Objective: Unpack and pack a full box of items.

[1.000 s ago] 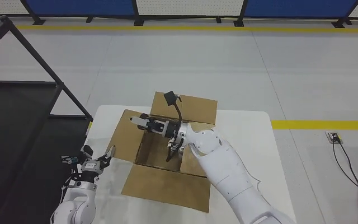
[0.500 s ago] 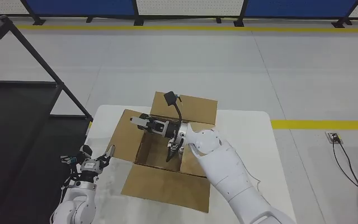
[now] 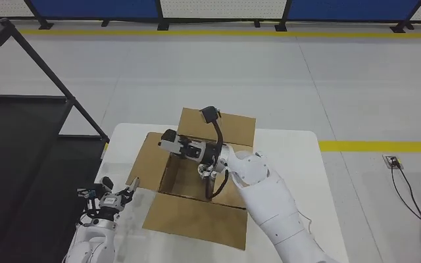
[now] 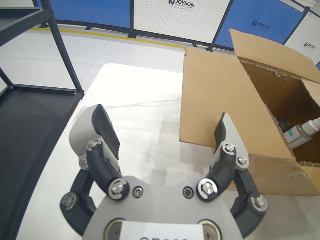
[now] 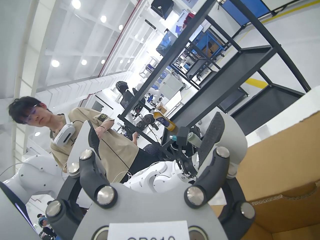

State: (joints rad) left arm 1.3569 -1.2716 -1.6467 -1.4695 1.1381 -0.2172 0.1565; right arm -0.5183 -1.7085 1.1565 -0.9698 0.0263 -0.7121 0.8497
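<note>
White worktop (image 3: 296, 144) carries an open cardboard box (image 3: 191, 220); left claw (image 4: 160, 116) spread and empty beside the box's flap, right claw (image 5: 153, 123) spread and empty over the box's rim, a bottle (image 4: 300, 132) lying inside the box.

Glossy white arm shells (image 3: 273, 204); left gripper (image 4: 161, 112) and right gripper (image 5: 153, 119) both grey-plated, black ribbed pads (image 4: 105, 128), silver screws (image 4: 116, 188).

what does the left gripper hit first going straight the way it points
Probably a flap of the cardboard box, clipping one side of the left gripper; dead ahead is bare table. Depth unclear.
</note>
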